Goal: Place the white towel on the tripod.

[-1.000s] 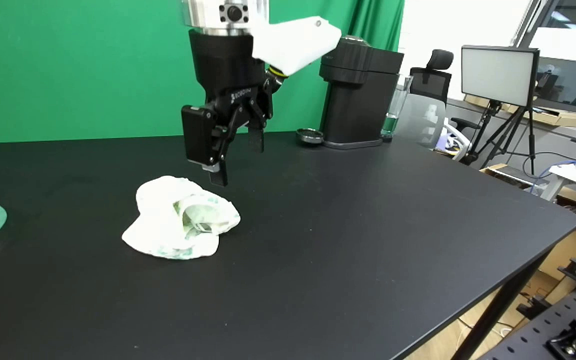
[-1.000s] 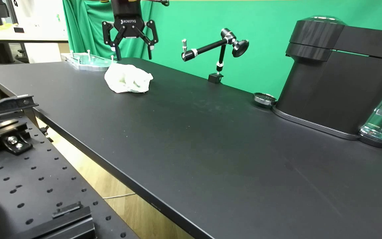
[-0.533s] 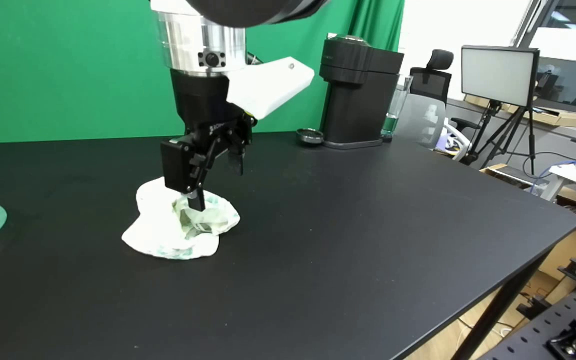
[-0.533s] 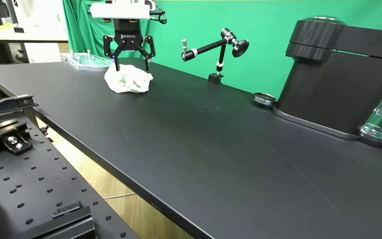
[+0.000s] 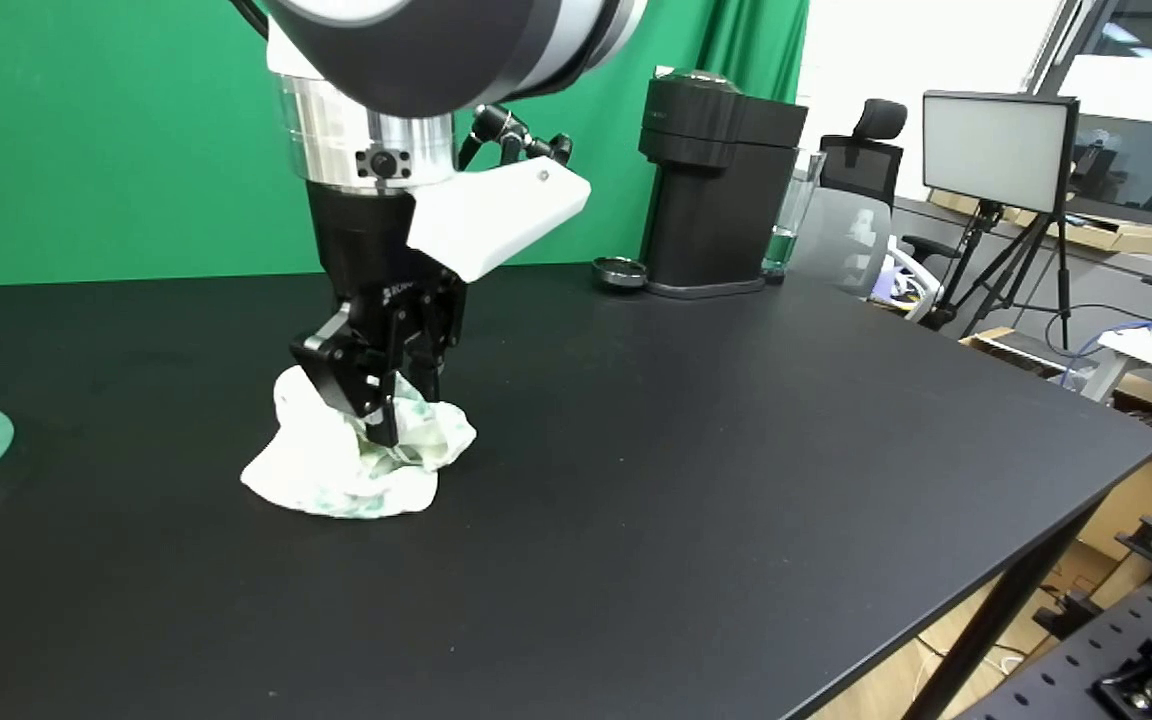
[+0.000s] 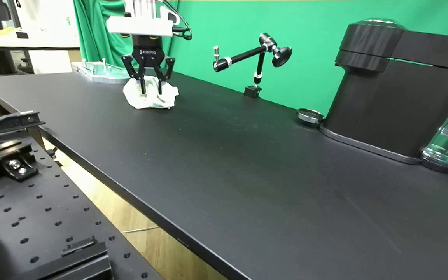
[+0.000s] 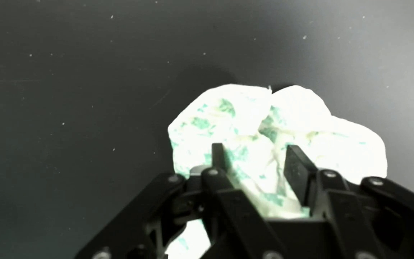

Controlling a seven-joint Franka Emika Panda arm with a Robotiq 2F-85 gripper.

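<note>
The white towel (image 5: pixel 321 470) with green marks lies crumpled on the dark table, also in an exterior view (image 6: pixel 150 102). My gripper (image 6: pixel 151 91) points down into its top. In the wrist view, the two fingers of the gripper (image 7: pixel 256 149) stand apart with towel (image 7: pixel 250 169) folds in the gap, and I see no firm pinch. Which thing is the tripod is unclear. A black jointed stand (image 6: pixel 247 55) rises from the table's back edge. In the background a three-legged tripod (image 5: pixel 1063 280) carries a white panel.
A black coffee machine (image 6: pixel 391 101) and a small round metal dish (image 6: pixel 310 116) stand along the back of the table. Behind the towel is a clear plate (image 6: pixel 103 79) with upright pegs. A perforated black board (image 6: pixel 76 217) lies beyond the table's front edge.
My gripper has come down from above the towel into its folds. Its fingers have moved closer together. The towel has shifted only slightly.
</note>
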